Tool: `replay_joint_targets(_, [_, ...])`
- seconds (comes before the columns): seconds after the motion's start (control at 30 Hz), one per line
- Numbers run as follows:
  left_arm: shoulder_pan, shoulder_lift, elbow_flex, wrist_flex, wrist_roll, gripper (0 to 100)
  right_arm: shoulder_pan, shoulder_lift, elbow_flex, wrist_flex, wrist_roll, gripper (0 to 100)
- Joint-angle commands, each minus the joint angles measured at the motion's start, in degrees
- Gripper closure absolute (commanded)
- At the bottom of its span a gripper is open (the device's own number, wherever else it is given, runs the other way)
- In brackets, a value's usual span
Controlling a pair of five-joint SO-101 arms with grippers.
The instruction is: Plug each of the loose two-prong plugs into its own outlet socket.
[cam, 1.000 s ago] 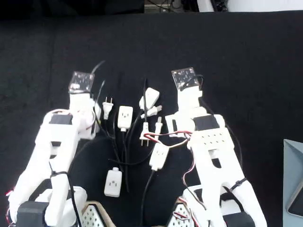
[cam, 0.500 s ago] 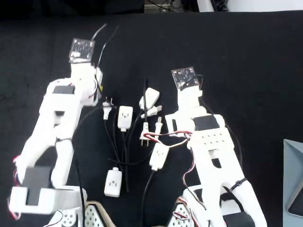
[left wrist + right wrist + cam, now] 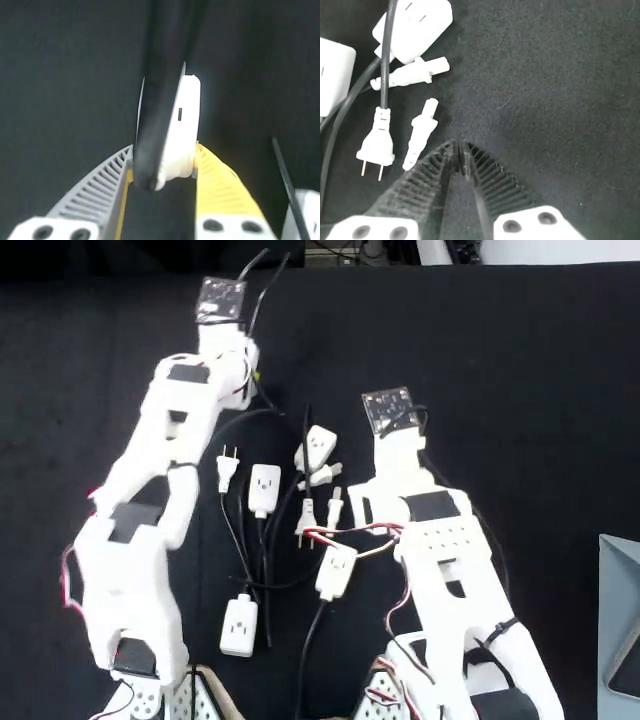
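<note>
Sockets [image 3: 264,488] four on table [image 3: 540,390], plugs [image 3: 228,470] two, left tool [image 3: 166,161] clamping white block [image 3: 186,125]

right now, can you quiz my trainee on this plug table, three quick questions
1. True or false: the right hand is shut and empty.
2. The left hand grips: A) a white block on a black cable; B) a loose two-prong plug; C) nothing.
3. From the high view, how many white socket blocks lie on the black cloth?
Key: 1 true; 2 A; 3 four.
</note>
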Motion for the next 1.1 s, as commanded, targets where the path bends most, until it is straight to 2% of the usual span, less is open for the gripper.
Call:
replay_joint_targets(0.0, [1.2, 5.2, -11.5, -0.9, 0.3, 97, 0.5, -1.5, -0.3, -0.9, -0.1, 98.6])
replay_joint_targets(0.07, [1.2, 8.3, -14.9, 1.2, 0.4, 94, 0.5, -1.5, -0.3, -0.9, -0.1, 98.6])
replay_joint_targets(0.2, [0.7, 10.5, -22.2, 10.8, 2.0, 78, 0.5, -1.5, -0.3, -0.9, -0.1, 98.6])
replay_joint_targets(0.27, [0.5, 10.6, -26.0, 15.6, 3.3, 77, 0.4, -1.5, -0.3, -0.9, -0.1, 98.6])
replay_joint_targets(0.8, [-3.3, 10.5, -55.5, 49.9, 2.5, 78, 0.4, -1.5, -0.2, -0.7, -0.1, 98.6])
replay_joint_targets(0.97, [-3.1, 10.5, -67.3, 59.4, 2.1, 89, 0.4, -1.5, -0.2, -0.9, -0.1, 98.6])
replay_joint_targets(1.07, [-3.2, 10.2, -69.5, 59.5, 2.2, 94, 0.4, -1.5, -0.2, -0.9, -0.1, 98.6])
